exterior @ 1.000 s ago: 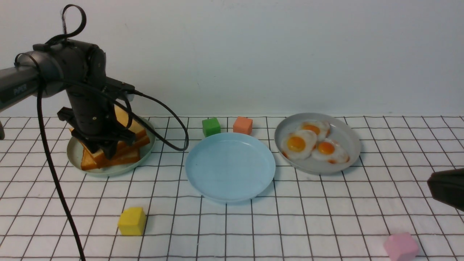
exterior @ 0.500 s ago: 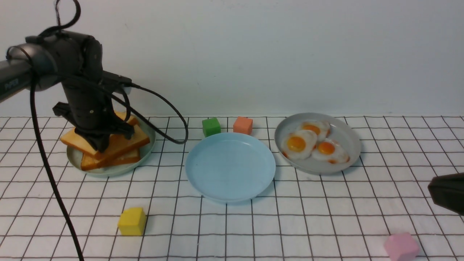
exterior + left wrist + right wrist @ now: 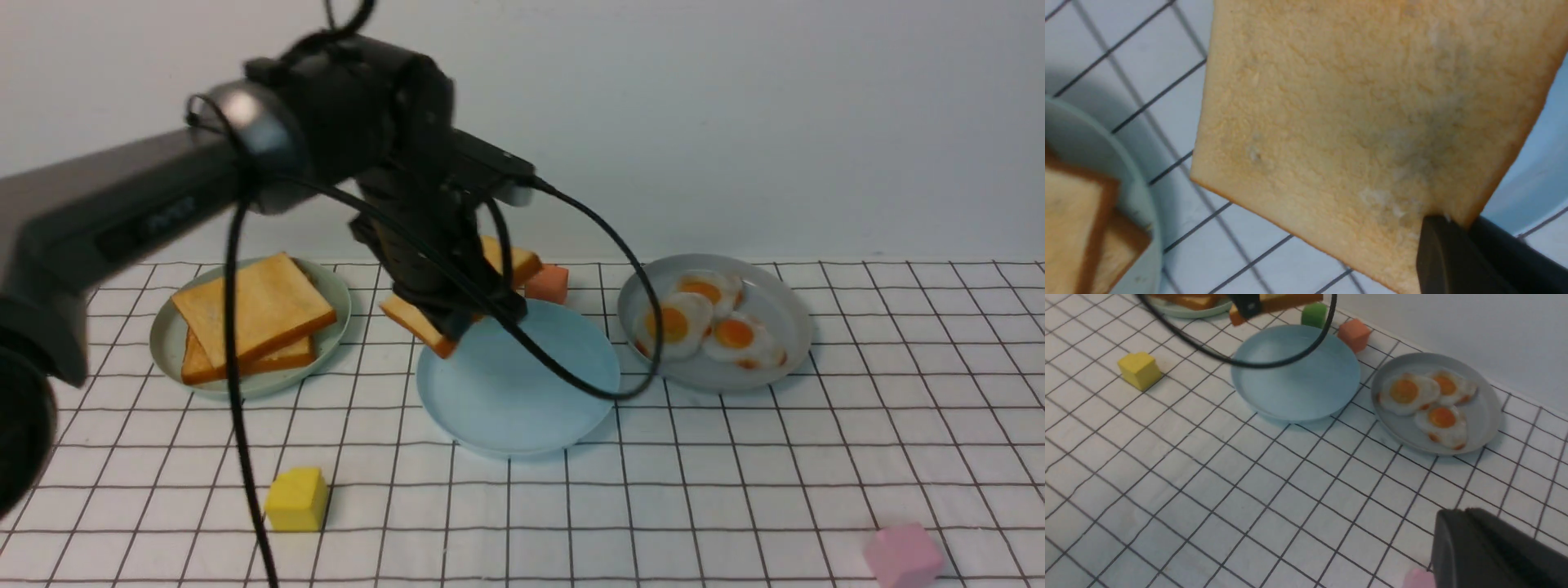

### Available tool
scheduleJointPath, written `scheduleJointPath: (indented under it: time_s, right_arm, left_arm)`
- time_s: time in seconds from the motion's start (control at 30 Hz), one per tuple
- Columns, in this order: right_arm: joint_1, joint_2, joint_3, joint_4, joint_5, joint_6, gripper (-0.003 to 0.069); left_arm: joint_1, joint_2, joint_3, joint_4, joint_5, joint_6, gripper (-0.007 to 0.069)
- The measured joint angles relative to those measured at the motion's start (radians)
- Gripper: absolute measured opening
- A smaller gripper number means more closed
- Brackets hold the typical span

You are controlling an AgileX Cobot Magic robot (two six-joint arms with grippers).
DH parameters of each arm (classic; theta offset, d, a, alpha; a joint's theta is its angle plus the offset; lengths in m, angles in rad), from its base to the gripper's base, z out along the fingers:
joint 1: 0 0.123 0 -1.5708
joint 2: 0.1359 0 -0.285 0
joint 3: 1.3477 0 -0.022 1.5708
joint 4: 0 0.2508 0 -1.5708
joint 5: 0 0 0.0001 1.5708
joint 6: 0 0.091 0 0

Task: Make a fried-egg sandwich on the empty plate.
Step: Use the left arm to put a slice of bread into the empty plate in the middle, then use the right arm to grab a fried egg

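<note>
My left gripper (image 3: 457, 322) is shut on the edge of a golden-brown toast slice (image 3: 415, 320), holding it tilted in the air over the back left rim of the empty light blue plate (image 3: 522, 392). In the left wrist view the toast slice (image 3: 1355, 122) fills most of the picture, pinched at one corner by the left gripper (image 3: 1453, 222). Three fried eggs (image 3: 709, 320) lie on the grey plate (image 3: 788, 327). My right gripper (image 3: 1457, 522) is shut and empty, high over the table near its front right. No fried-egg sandwich is in view.
Two toast slices (image 3: 253, 314) are stacked on the pale green plate (image 3: 167, 343) at the left. An orange cube (image 3: 549, 282) stands behind the blue plate, beside a green cube (image 3: 1314, 314). A yellow cube (image 3: 297, 498) sits front left, a pink cube (image 3: 902, 555) front right. The left arm's cable hangs over the blue plate.
The left gripper closed on the top toast slice, lifted it off the green plate's stack and carried it right to the blue plate. The right gripper left the front view.
</note>
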Motion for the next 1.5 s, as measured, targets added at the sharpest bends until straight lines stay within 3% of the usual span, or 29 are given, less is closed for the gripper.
scheduleJointPath:
  time_s: [0.13,0.37,0.53,0.73,0.87,0.93,1.0,1.13,1.17,1.2,1.37,1.5]
  right_arm:
    - [0.000,-0.022,0.000,-0.051,0.028,0.076,0.0043]
    - [0.000,-0.029,0.000,-0.053,0.068,0.091,0.0043]
    - [0.000,-0.029,0.000,-0.051,0.079,0.091,0.0046]
    - [0.000,-0.027,0.000,-0.050,0.080,0.107,0.0049]
    - [0.000,0.011,0.000,-0.056,0.079,0.143,0.0050]
    - [0.000,0.054,-0.001,-0.072,0.067,0.155,0.0052]
    - [0.000,0.122,-0.003,-0.107,0.036,0.176,0.0053]
    - [-0.003,0.289,-0.042,-0.198,-0.014,0.250,0.0055]
    - [-0.007,0.308,-0.053,-0.204,-0.021,0.263,0.0055]
    - [-0.027,0.384,-0.083,-0.220,-0.029,0.283,0.0055]
    - [-0.147,0.583,-0.185,-0.198,-0.062,0.285,0.0055]
    - [-0.263,0.735,-0.274,-0.057,-0.099,0.182,0.0057]
  left_arm:
    - [-0.065,0.046,0.000,0.003,-0.059,0.000,0.0003]
    - [-0.081,0.100,0.000,0.020,-0.099,0.000,0.0010]
    - [-0.080,0.127,0.000,0.038,-0.094,0.000,0.0127]
    - [-0.080,0.124,-0.014,0.038,-0.030,-0.027,0.0405]
    - [-0.080,0.082,-0.060,0.003,0.065,-0.112,0.0482]
    - [-0.081,0.034,-0.100,-0.029,0.120,-0.152,0.0461]
    - [-0.089,-0.042,-0.135,-0.054,0.174,-0.172,0.0380]
    - [-0.111,-0.221,-0.144,-0.068,0.209,-0.176,0.0118]
    - [-0.114,-0.241,-0.139,-0.069,0.211,-0.176,0.0088]
    - [-0.120,-0.317,-0.105,-0.075,0.216,-0.176,-0.0002]
    - [-0.122,-0.544,0.103,-0.113,0.220,-0.176,-0.0013]
    - [-0.122,-0.704,0.340,-0.122,0.206,-0.176,-0.0013]
